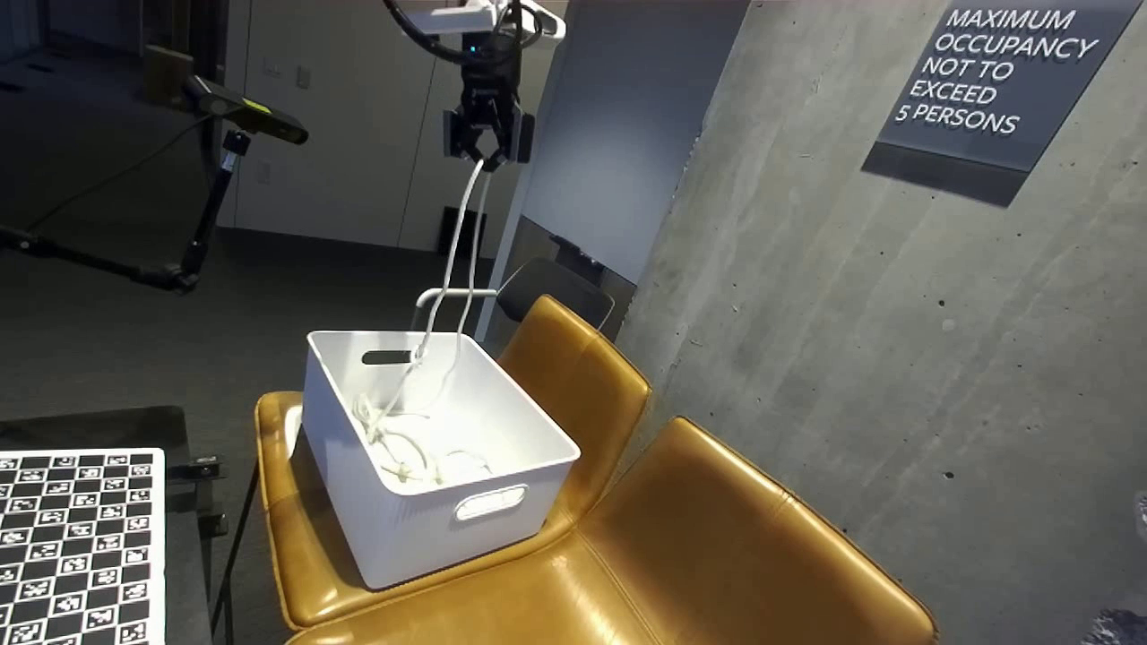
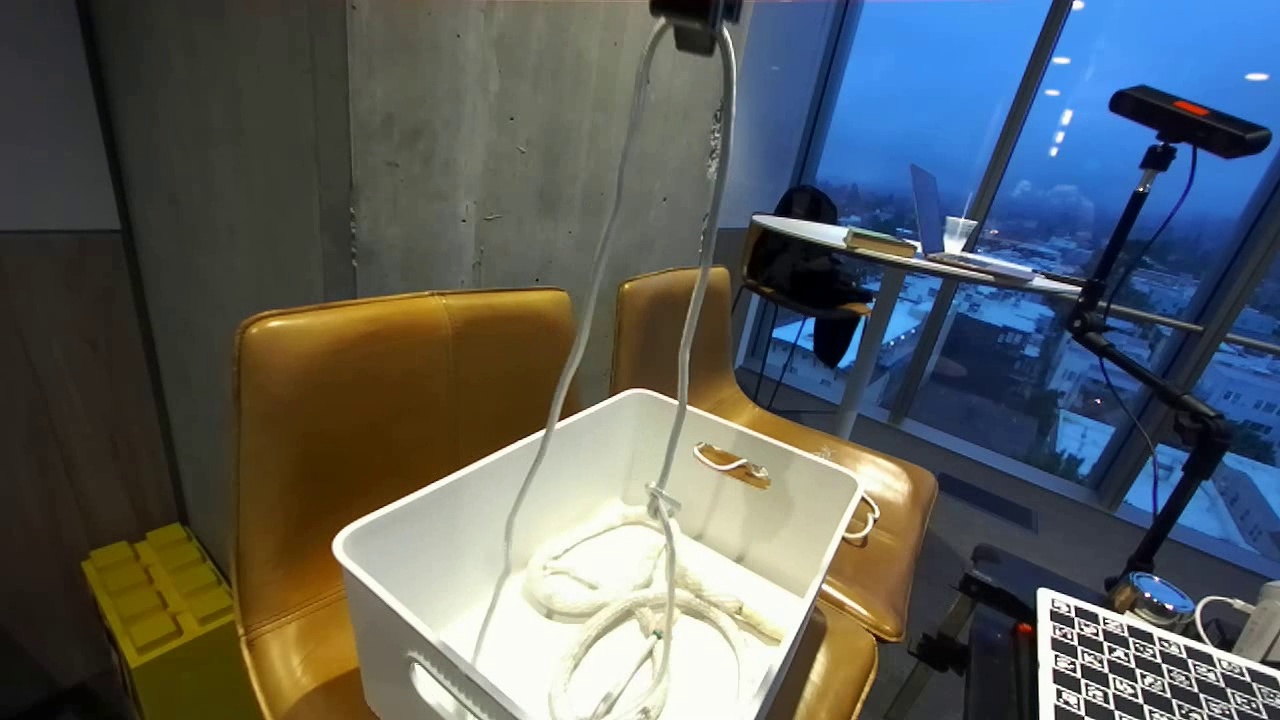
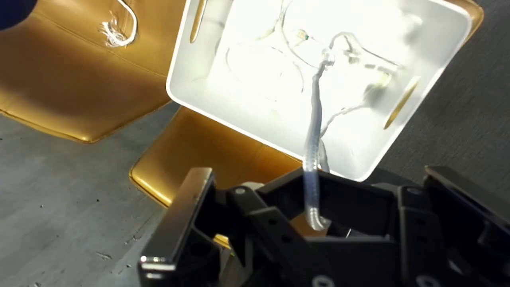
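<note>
In an exterior view, from left: checkered board point(image 1: 81, 546); white bin point(image 1: 430, 530) on tan chair point(image 1: 573, 381); white rope point(image 1: 461, 212), partly coiled in bin, two strands rising to fingers point(image 1: 499, 157), tips pinched together on it; dark sign point(image 1: 995, 98) on wall point(image 1: 806, 296).

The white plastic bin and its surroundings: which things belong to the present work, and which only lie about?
Seemingly in use:
white plastic bin
white rope, hanging into the bin
black two-finger gripper, closed on the rope
tan leather chair, under the bin

Seemingly lying about:
yellow studded box
black-and-white checkered board
thin open laptop
</note>
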`<state>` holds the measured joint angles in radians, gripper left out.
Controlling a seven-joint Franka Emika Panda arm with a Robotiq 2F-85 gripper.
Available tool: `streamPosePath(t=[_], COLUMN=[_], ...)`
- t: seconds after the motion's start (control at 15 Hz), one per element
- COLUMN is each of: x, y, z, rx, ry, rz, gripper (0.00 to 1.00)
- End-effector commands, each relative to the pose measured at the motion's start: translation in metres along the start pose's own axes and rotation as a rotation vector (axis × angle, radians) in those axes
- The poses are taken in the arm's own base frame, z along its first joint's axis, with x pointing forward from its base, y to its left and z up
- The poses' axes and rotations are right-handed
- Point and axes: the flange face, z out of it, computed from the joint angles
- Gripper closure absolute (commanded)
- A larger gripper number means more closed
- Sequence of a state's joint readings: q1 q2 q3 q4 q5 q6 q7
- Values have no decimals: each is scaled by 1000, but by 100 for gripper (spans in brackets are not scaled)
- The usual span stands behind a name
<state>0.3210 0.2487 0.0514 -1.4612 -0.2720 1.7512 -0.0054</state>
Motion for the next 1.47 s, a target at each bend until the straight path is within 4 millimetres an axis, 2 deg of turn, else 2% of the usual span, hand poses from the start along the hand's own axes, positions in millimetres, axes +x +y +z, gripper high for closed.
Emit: streamPosePath(t=[0.0, 0.2, 0.47, 0.53, 0.73, 0.93, 1.13, 1.27, 1.4], x=[-36, -63, -110, -124, -167, -197, -217, -231, -247], y=[28, 47, 56, 54, 42, 35, 44, 64, 94], z=[46, 102, 179, 195, 228, 243, 238, 225, 215], rx=[37, 50, 58, 59, 74, 82, 84, 65, 47], ry=[8, 5, 1, 4, 17, 30, 51, 73, 86], rz=[9, 15, 18, 17, 14, 14, 28, 41, 60], gripper=[100, 100, 100, 81, 60, 39, 16, 3, 0])
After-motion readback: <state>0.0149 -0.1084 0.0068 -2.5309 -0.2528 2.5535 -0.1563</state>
